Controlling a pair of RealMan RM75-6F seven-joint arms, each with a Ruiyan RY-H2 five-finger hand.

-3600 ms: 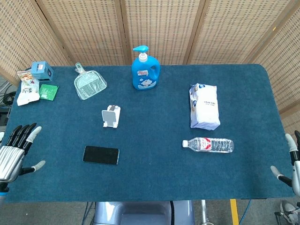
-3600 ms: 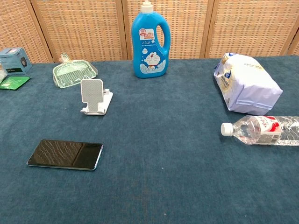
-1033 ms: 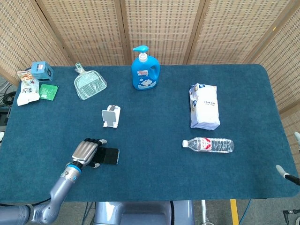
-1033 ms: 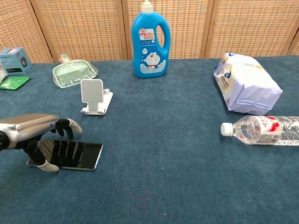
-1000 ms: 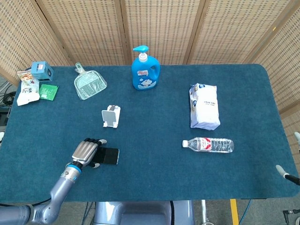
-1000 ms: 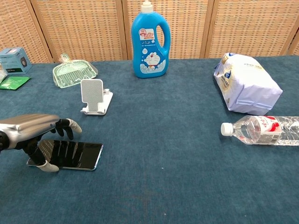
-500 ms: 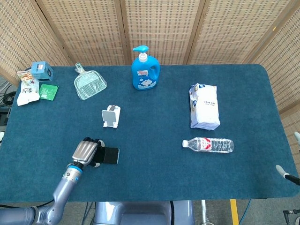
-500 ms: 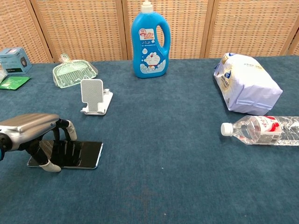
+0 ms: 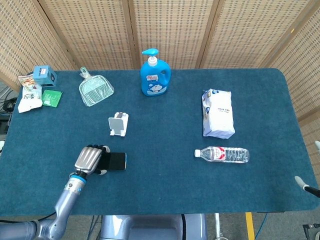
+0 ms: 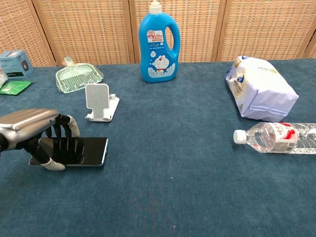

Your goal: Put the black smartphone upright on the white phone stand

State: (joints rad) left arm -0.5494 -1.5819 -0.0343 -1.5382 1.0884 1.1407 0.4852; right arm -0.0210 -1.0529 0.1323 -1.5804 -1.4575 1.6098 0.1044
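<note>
The black smartphone (image 9: 118,161) (image 10: 85,151) lies flat near the front left of the blue table. My left hand (image 9: 88,159) (image 10: 29,126) grips its left end, fingers curled over the far edge and thumb under the near edge. The phone looks slightly raised off the cloth. The white phone stand (image 9: 118,123) (image 10: 100,101) stands empty a short way behind the phone. Only fingertips of my right hand (image 9: 302,183) show at the far right edge of the head view, spread apart and holding nothing.
A blue detergent bottle (image 9: 155,75) stands at the back centre and a green dustpan (image 9: 95,90) at the back left. A white packet (image 9: 218,113) and a lying water bottle (image 9: 222,154) are on the right. Small boxes and packets (image 9: 36,88) sit at the far left.
My left hand came in from the left edge, closed its fingers over the phone, and has now drawn it slightly up and toward the stand.
</note>
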